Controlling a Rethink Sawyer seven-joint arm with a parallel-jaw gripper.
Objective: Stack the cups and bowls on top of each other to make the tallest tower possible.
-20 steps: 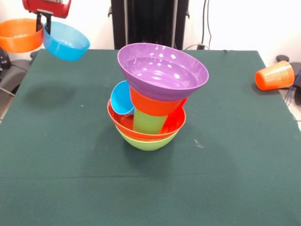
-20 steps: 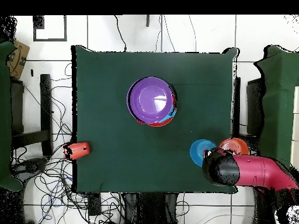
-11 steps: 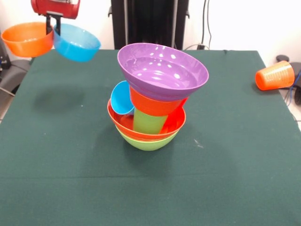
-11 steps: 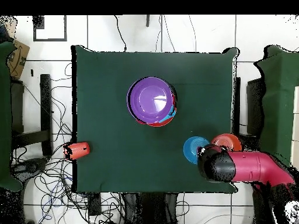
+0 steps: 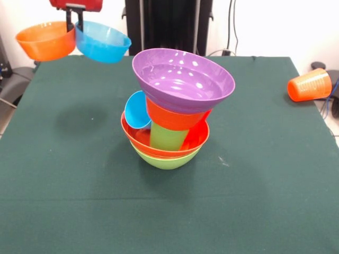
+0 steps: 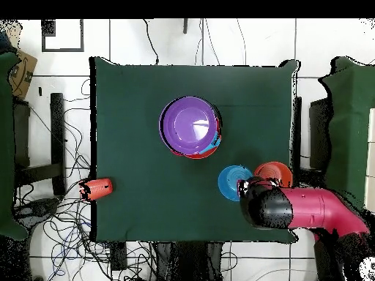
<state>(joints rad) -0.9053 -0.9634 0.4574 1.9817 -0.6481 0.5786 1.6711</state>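
Observation:
The tower stands mid-table: a lime green bowl (image 5: 166, 159) at the base, an orange-red bowl (image 5: 137, 138) in it, light blue (image 5: 137, 110), lime green (image 5: 167, 136) and red (image 5: 199, 129) cups inside, an orange bowl (image 5: 172, 117) above them, and a tilted purple bowl (image 5: 183, 74) on top. In the air at the far left, my gripper (image 5: 74, 21) is shut on the touching rims of a small blue bowl (image 5: 102, 42) and a small orange bowl (image 5: 46, 39). From overhead the arm's head (image 6: 262, 203) covers the gripper; the blue bowl (image 6: 234, 182) and orange bowl (image 6: 273, 173) show beside it.
An orange cup (image 5: 310, 84) lies on its side partly over the table's right edge, seen overhead as the orange cup (image 6: 97, 189) among cables. The green table (image 5: 254, 174) ends close beneath the carried bowls.
My gripper has carried the two bowls sideways toward the tower, rightward in the front view. The tower and the orange cup have not moved.

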